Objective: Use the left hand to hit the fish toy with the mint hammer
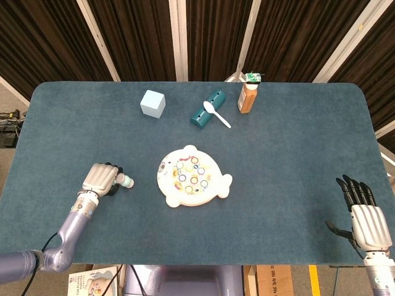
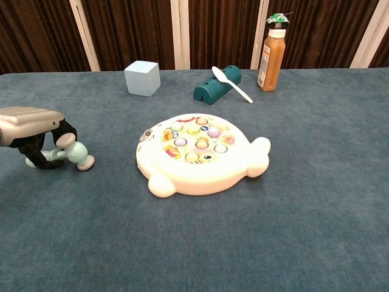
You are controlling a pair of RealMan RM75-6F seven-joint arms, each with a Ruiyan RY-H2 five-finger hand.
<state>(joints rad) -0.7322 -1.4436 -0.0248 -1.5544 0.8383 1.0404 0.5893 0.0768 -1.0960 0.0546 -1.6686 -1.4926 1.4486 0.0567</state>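
My left hand (image 2: 30,126) is curled around the handle of the mint hammer (image 2: 68,154), low over the blue counter (image 1: 278,154). The hammer's head points toward the white fish toy (image 2: 197,155), which lies flat at the counter's middle, near but apart. My right hand (image 1: 364,216) hovers over the counter's near right edge, fingers spread, holding nothing.
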